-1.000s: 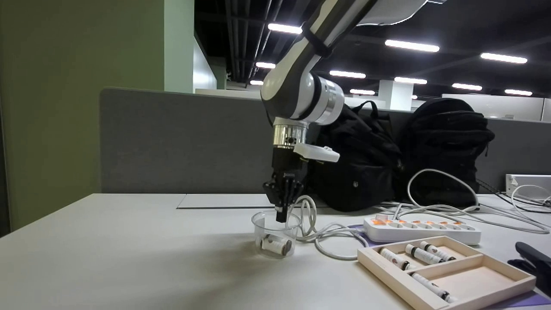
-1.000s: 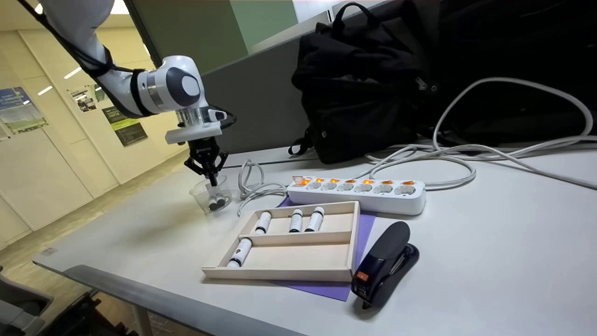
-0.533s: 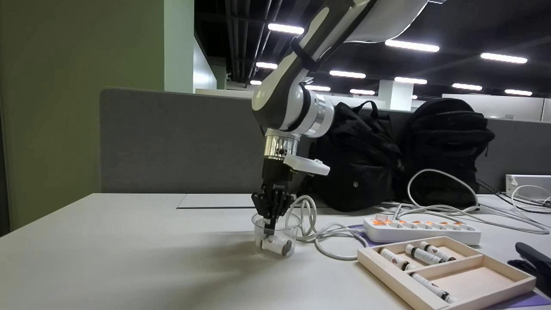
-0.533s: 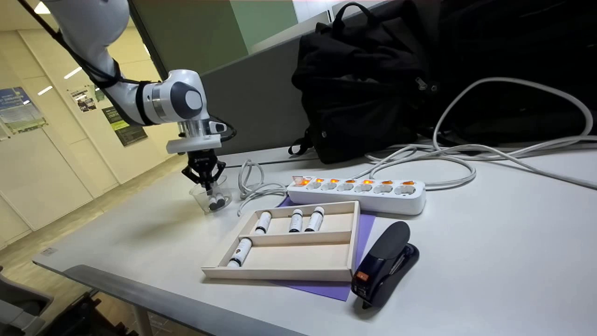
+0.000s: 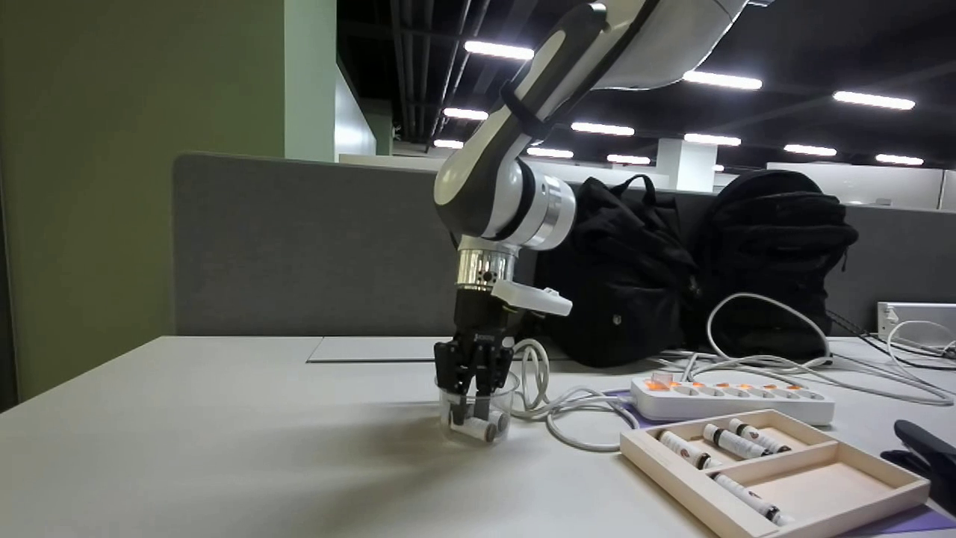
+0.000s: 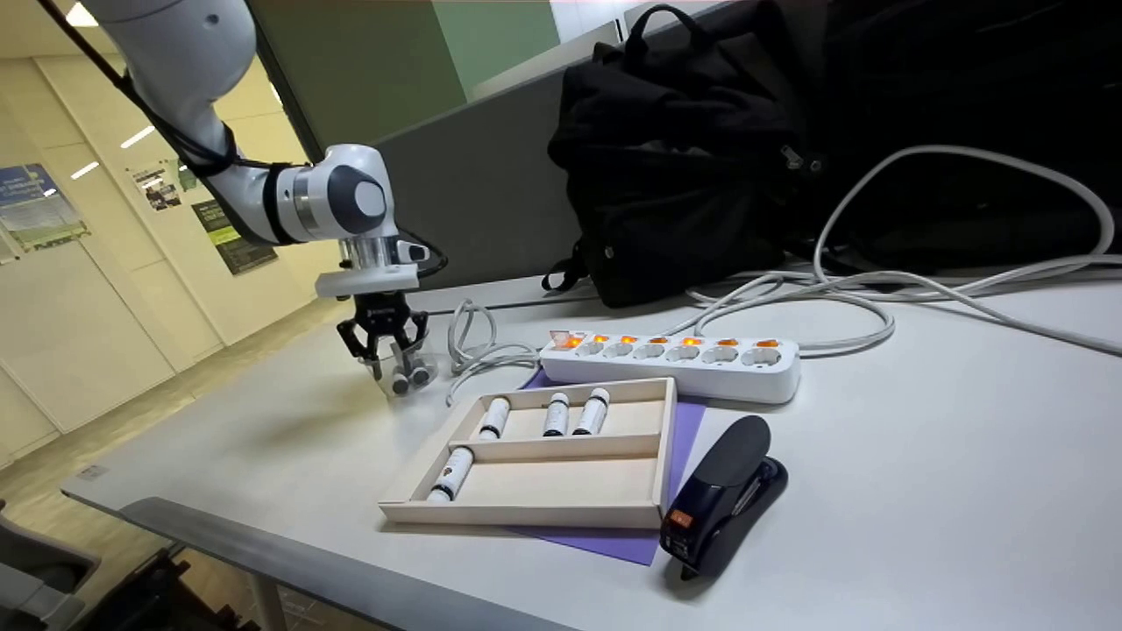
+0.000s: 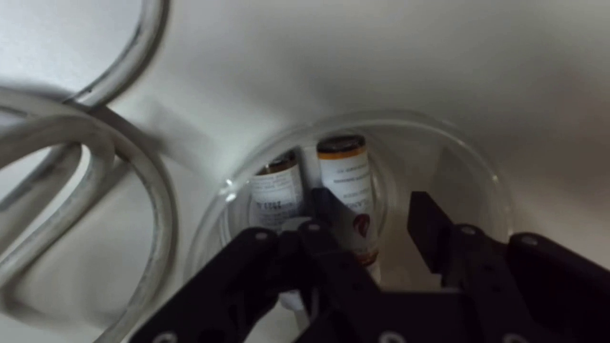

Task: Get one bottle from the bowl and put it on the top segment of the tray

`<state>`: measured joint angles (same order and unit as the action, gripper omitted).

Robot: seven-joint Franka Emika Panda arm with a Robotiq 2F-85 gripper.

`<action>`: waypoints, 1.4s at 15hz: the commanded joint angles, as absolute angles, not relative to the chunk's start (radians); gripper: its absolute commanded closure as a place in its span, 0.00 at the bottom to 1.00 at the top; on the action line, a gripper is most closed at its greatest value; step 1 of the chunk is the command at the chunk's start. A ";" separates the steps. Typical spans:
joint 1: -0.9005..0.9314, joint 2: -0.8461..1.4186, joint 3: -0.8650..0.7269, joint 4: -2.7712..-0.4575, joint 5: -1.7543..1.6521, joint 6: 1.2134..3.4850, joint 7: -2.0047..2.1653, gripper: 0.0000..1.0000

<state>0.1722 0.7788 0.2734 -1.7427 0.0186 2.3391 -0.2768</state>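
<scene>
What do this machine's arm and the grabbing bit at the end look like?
The arm is rounded and white with dark grey panels. A black cable runs along it, and a black band wraps around. Near the end come a silver collar and a flat white block. The black gripper has two jointed, angular fingers.

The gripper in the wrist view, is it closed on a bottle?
No, the gripper stands open: a gap shows between one finger and the nearest bottle.

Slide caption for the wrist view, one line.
Open pincer in a clear bowl with two labelled bottles, looped cable alongside.
</scene>
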 commanded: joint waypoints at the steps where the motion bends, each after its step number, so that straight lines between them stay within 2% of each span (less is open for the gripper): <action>1: 0.185 0.803 0.263 -1.711 0.012 2.309 -0.273 0.21; 2: 0.187 0.804 0.262 -1.712 0.011 2.309 -0.271 0.18; 3: 0.188 0.804 0.260 -1.713 0.010 2.309 -0.270 0.68; 5: 0.188 0.804 0.259 -1.712 0.012 2.306 -0.265 0.70; 9: 0.201 0.804 0.245 -1.705 0.001 2.288 -0.247 0.99; 11: 0.210 0.801 0.235 -1.699 -0.006 2.273 -0.236 0.94; 16: 0.253 0.802 0.194 -1.671 -0.055 2.202 -0.191 0.94; 21: 0.214 0.788 0.220 -1.620 0.025 2.141 -0.181 0.94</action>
